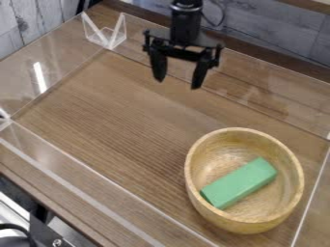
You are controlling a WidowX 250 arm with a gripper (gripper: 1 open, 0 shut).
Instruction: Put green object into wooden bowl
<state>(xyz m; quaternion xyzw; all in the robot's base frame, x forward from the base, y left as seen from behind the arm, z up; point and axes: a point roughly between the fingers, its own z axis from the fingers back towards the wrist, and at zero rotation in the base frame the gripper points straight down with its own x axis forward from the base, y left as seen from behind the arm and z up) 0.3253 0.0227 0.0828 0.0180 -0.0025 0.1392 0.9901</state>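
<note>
The green object [240, 182], a flat bright green block, lies inside the wooden bowl [202, 156] at the lower right of the table. The bowl is round, light tan, with a thick rim. My gripper [179, 73] hangs near the back of the table, up and to the left of the bowl and well apart from it. It points straight down, and its black fingers [160, 66] stand open with nothing between them.
A clear acrylic wall [52, 58] rings the wooden table top [103, 116]. A small clear stand [100, 31] sits at the back left corner. A grey plank wall runs behind.
</note>
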